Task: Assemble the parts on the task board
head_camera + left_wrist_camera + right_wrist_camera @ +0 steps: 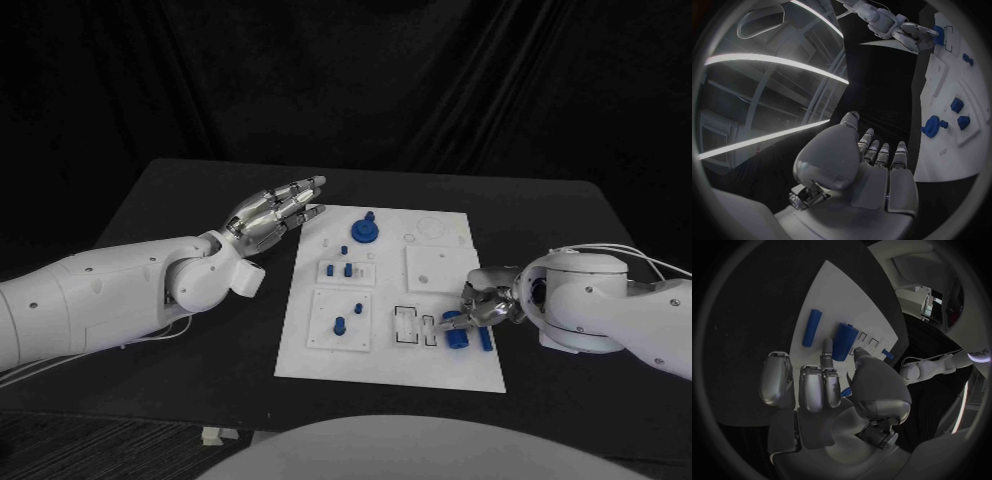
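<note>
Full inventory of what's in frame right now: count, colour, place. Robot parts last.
table: one, black, under everything.
task board: one, white plate, middle of the table, with raised square panels and small slots.
round part: one, blue, standing at the board's far end.
small parts: several, blue, standing in the board's middle and near-left panels; exact count unclear.
cylinder parts: two, blue, lying at the board's near right edge, one at the right hand's fingertips.
left hand: silver, fingers apart, holding nothing, raised beside the board's far left corner.
right hand: silver, fingers down at the cylinders; grip unclear.
</note>
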